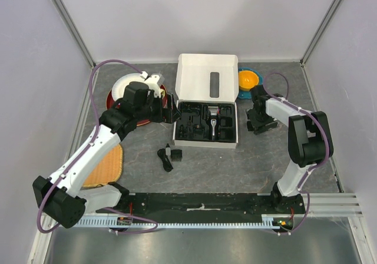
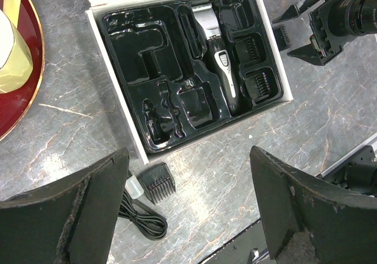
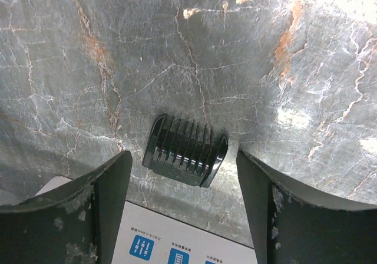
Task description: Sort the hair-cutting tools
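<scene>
Right hand [image 3: 182, 158] is open, fingers either side of a black comb attachment [image 3: 185, 151], not touching it yet. Comb lies flat on the tabletop [image 3: 194, 46], just beside the right wall of the white box [image 1: 197, 78], ribs up.

Handling, by my read: v. light, hollow hard plastic, stiff thru the body but thin at the teeth. Smooth and prob. slippery, so could skid or pop out if squeezed off-centre. Best hold: pinch across the two outer side walls, low and mid-length, not on tooth tips. Fingers look lined up for that already.

Left hand [image 2: 188, 158] is wide open w/ nothing in it, by the box's left edge. Clipper [image 2: 221, 58] is seated in the tray; another comb [image 2: 158, 182] lies loose by the cable [image 2: 144, 220].
</scene>
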`<state>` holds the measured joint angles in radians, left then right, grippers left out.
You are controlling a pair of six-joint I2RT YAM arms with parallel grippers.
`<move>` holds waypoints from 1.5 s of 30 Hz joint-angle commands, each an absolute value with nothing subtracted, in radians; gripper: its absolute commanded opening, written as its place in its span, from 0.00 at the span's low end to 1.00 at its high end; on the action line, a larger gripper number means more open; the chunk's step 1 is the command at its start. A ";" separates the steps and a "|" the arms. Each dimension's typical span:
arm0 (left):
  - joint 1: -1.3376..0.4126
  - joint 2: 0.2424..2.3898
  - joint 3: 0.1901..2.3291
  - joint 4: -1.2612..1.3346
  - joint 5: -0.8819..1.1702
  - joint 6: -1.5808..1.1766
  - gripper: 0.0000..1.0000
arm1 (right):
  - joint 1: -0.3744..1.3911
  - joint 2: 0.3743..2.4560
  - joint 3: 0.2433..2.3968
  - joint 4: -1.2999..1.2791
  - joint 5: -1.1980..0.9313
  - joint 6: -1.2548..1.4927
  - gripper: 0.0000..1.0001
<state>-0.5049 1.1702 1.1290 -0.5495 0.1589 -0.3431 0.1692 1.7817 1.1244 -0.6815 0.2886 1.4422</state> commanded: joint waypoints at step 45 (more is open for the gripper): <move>-0.711 1.507 0.945 0.615 0.281 -0.733 0.80 | 0.219 1.194 0.985 -0.499 -0.097 1.448 0.45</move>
